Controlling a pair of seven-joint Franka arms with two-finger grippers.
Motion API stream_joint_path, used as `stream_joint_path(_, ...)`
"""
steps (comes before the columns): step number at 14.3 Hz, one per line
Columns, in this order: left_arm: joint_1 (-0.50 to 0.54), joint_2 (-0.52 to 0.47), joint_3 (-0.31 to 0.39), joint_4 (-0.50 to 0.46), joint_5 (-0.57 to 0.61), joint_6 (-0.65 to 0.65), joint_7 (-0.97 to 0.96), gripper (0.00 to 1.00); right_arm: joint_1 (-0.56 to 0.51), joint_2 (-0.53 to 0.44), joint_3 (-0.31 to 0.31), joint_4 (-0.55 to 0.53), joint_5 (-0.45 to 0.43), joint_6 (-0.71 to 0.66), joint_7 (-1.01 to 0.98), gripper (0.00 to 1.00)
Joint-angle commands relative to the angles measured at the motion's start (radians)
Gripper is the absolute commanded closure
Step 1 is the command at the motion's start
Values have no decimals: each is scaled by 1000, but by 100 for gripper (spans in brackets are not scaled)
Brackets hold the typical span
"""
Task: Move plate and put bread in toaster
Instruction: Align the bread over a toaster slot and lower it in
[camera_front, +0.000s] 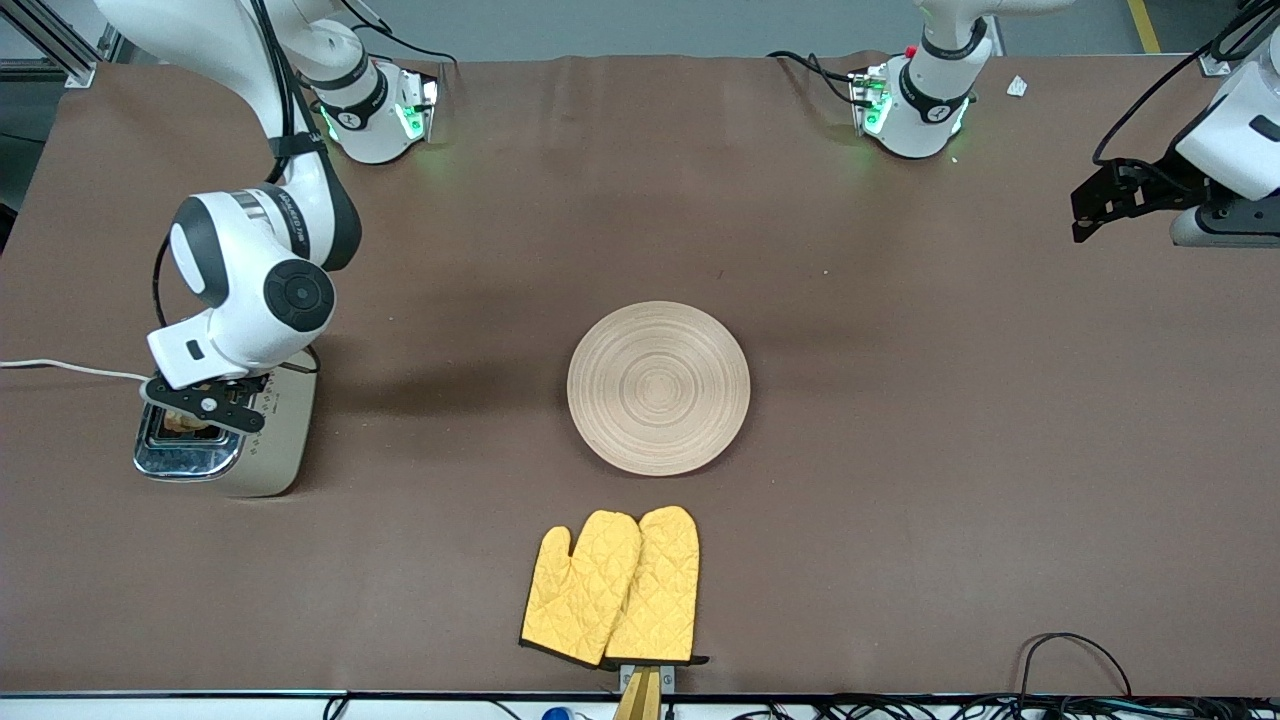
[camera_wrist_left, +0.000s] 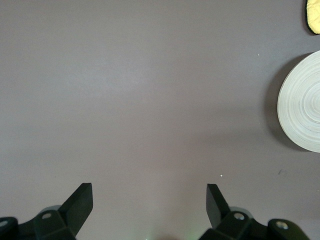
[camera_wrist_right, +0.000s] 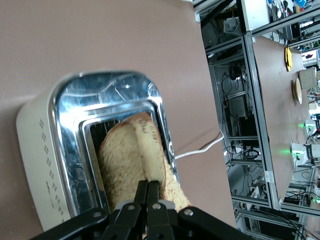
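brown bread pinched by right gripper over toaster; label writing unreadable.

Even overhead light, soft shadows beside the plate, glare on the toaster chrome, sharp focus.

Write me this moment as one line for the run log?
right tool: shut on bread, lowering it into toaster slot | left tool: open, waiting over bare table | plate: empty, mid-table
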Motion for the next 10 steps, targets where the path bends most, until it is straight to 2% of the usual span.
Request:
stream_joint_path(1, 2, -23, 1, -23, -13, 16, 19, 0, -6, -1, 4, 23, -8, 3, 6, 100)
stream_joint_path(10, 2, -28, 1, -23, -13, 16, 19, 0, -35, 0, 4, 69, 40, 66, -3, 100)
